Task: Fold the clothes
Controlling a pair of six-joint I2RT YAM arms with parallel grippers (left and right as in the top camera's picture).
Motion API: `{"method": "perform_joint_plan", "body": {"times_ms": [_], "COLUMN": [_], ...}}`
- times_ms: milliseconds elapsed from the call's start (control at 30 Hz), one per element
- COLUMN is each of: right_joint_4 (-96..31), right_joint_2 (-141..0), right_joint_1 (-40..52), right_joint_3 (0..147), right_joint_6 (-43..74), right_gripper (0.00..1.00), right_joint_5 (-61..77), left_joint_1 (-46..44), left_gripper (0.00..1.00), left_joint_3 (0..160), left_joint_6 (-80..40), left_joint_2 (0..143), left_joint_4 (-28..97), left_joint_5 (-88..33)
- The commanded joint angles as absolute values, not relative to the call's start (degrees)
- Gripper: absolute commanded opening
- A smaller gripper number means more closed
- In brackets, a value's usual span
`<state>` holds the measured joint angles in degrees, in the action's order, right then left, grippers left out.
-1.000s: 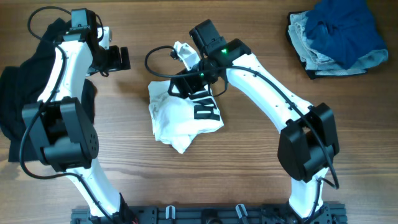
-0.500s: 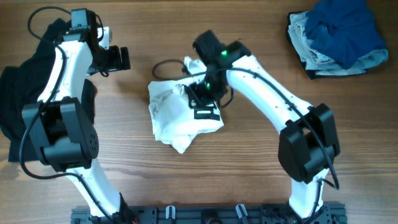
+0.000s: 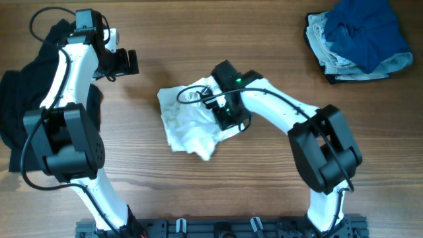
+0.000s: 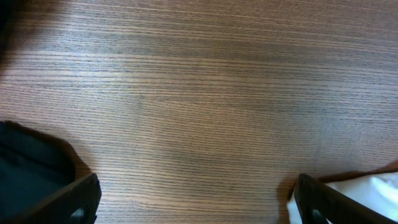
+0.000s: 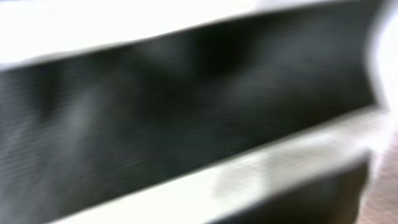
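At mid-table, the white garment point(image 3: 188, 125) lies crumpled, its long axis running diagonally from far-left to near-right. The right gripper point(image 3: 228, 118) is pressed onto its right edge with the arm folded sharply at the elbow; whether the jaws are parted cannot be told, as the wrist view is blurred. Farther back, the left gripper point(image 3: 127, 63) hovers over the table point(image 4: 199, 93), jaws spread wide and pointing down, with the black garment point(image 3: 13, 109) at the left edge beneath that arm.
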<state>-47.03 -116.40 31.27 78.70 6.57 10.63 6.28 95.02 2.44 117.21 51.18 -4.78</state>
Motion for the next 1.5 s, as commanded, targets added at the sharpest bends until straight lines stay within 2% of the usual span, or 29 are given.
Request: {"method": "perform_joint_plan", "body": {"times_ms": [0,267,367,467,533,600,733,900,1167,1467], "right_joint_4": [-43.83,-40.36,-45.04,-50.61,-53.98,-56.62,-59.77,-57.89,-57.08,-54.94], "right_joint_2": [-115.94,-116.07,-115.31,-112.07,-108.68,-104.75,-100.05,-102.04,-109.89,-115.44], "right_joint_1": [25.34,14.24,11.73,11.57,12.43,14.24,21.23,30.46,36.23,36.42], "right_joint_3": [76.38,76.58,79.9,84.71,88.42,90.85,91.05,87.7,86.52,86.5], "right_joint_6": [8.78,2.63,1.37,1.48,1.52,2.31,8.16,13.21,22.48,23.16], "right_gripper": [0.04,0.04,0.05,0.09,0.16,0.29,0.39,0.52,0.58,0.58], "right_joint_5": [2.57,0.05,2.2,4.75,8.25,11.66,12.56,11.22,-5.37,-6.68], "left_joint_1": [6.72,6.72,6.72,6.72,6.72,6.72,6.92,10.2,16.6,17.63], "left_gripper": [1.0,1.0,1.0,1.0,1.0,1.0,1.0,1.0,1.0,1.0], "left_joint_3": [95.57,95.57,95.57,95.57,95.57,95.57,95.57,95.57,95.57,95.57], "left_joint_6": [2.09,2.09,2.09,2.09,2.09,2.09,2.09,-0.95,-5.43,-5.41], "left_joint_2": [117.89,117.89,117.89,117.89,117.89,117.89,117.89,117.89,117.89,117.89], "left_joint_4": [51.24,51.18,51.4,51.42,51.37,51.42,51.2,50.98,51.05,51.22], "left_joint_5": [-5.76,-5.76,-5.72,-5.72,-5.72,-5.72,-5.43,-5.26,-6.81,-6.79]}}
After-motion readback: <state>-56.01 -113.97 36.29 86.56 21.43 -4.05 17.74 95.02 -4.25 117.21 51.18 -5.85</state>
